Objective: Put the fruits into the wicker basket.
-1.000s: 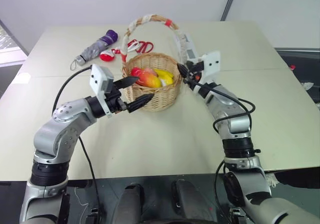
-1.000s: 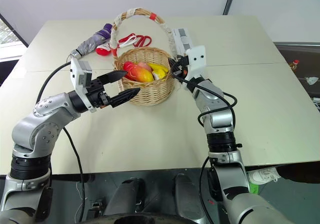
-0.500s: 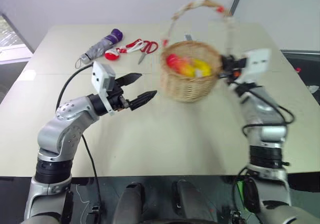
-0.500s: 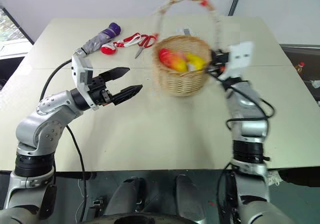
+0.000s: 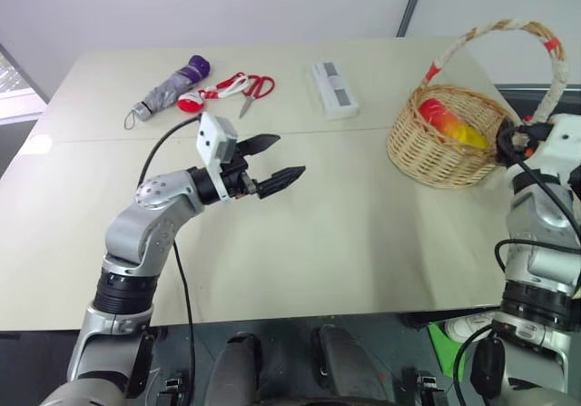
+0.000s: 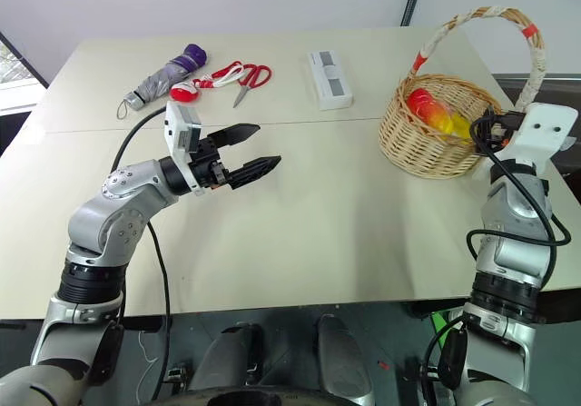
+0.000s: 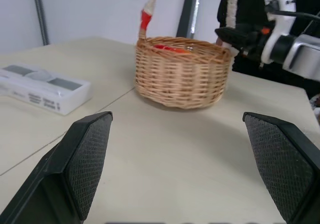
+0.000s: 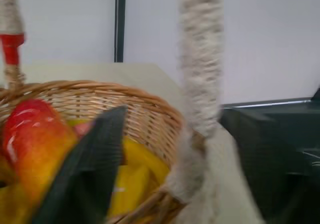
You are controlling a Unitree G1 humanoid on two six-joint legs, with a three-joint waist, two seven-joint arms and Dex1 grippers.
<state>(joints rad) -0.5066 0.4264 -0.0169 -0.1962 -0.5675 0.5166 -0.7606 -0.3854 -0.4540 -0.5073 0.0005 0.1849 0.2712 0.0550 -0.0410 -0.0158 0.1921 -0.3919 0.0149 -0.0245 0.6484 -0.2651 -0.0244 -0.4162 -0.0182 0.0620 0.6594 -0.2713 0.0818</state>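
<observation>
Left gripper (image 5: 270, 160): held above the bare middle of the table (image 5: 345, 233), its two black fingers spread wide with nothing between them and touching nothing.

Left gripper, wrist view: the two ribbed finger pads (image 7: 92, 159) stand far apart at either edge, with the basket seen across the table between them.

Right gripper (image 6: 486, 132): at the near right side of the basket, where the handle meets the rim. In the right wrist view one finger (image 8: 90, 174) reaches inside the rim over the fruit and the other sits outside, with the handle's base between them. The fingers look parted; whether they press on the wicker I cannot tell.

Basket (image 5: 436, 147): stands near the far right corner of the table, tilted a little, its arched handle (image 5: 508, 34) wrapped in white and red bands.

Fruits: all seen inside the basket. A red-orange mango (image 5: 440, 118) lies on top, with a yellow banana (image 8: 132, 176) beside it.

Scissors (image 5: 247, 89): red-handled, on the far left part of the table.

Umbrella (image 5: 169, 87): folded, grey-purple, just left of the scissors.

White box (image 5: 333, 89): flat, far middle of the table, well apart from the basket.
</observation>
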